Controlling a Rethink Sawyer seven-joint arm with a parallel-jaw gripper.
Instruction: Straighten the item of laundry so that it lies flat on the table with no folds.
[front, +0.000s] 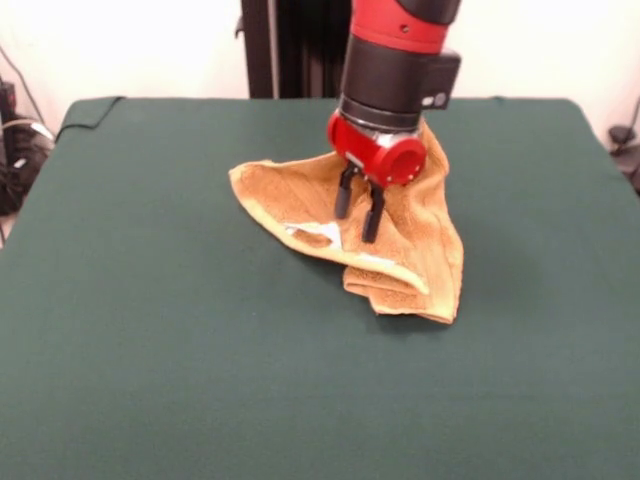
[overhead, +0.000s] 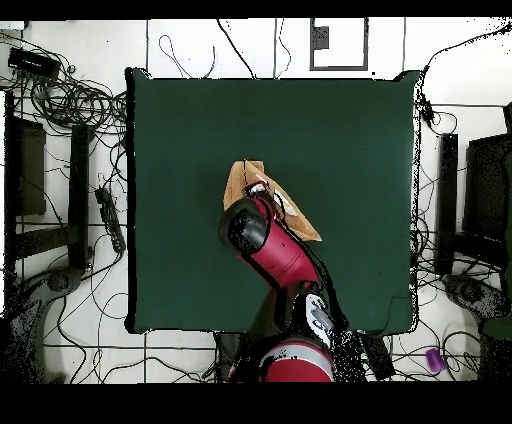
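Observation:
The orange-tan towel (front: 425, 250) lies crumpled and folded over itself near the middle of the dark green table (front: 150, 330). One corner is doubled under at the near right, and a pale patch (front: 300, 233) shows on a fold. My gripper (front: 355, 226) points down over the towel's middle, with its two black fingers apart and their tips at the cloth surface. Nothing is held between them. In the overhead view the towel (overhead: 243, 180) shows partly, and the red arm (overhead: 270, 250) covers the rest of it and the gripper.
Green cloth (overhead: 340, 140) stretches wide on every side of the towel. Cables and black equipment (overhead: 60, 100) lie on the floor around the table. The black pedestal column (front: 295, 45) stands behind the far edge.

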